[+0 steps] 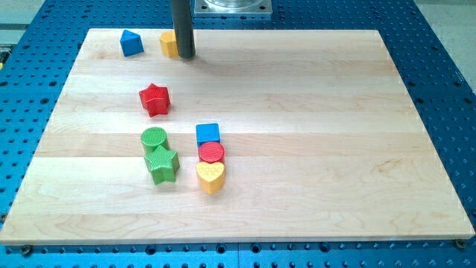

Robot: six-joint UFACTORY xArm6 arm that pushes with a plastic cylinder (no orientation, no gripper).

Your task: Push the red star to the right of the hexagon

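The red star [155,99] lies on the wooden board [312,149], left of centre. The yellow hexagon [168,44] sits near the view's top left, partly hidden behind my rod. My tip [184,55] rests at the hexagon's right side, touching or nearly touching it, and stands well above the red star in the view.
A blue block with a pointed top [132,43] sits left of the hexagon. Below the star are a green cylinder [154,138] and a green star [162,164]. To their right stand a blue cube [208,134], a red cylinder [211,153] and a yellow heart [211,177].
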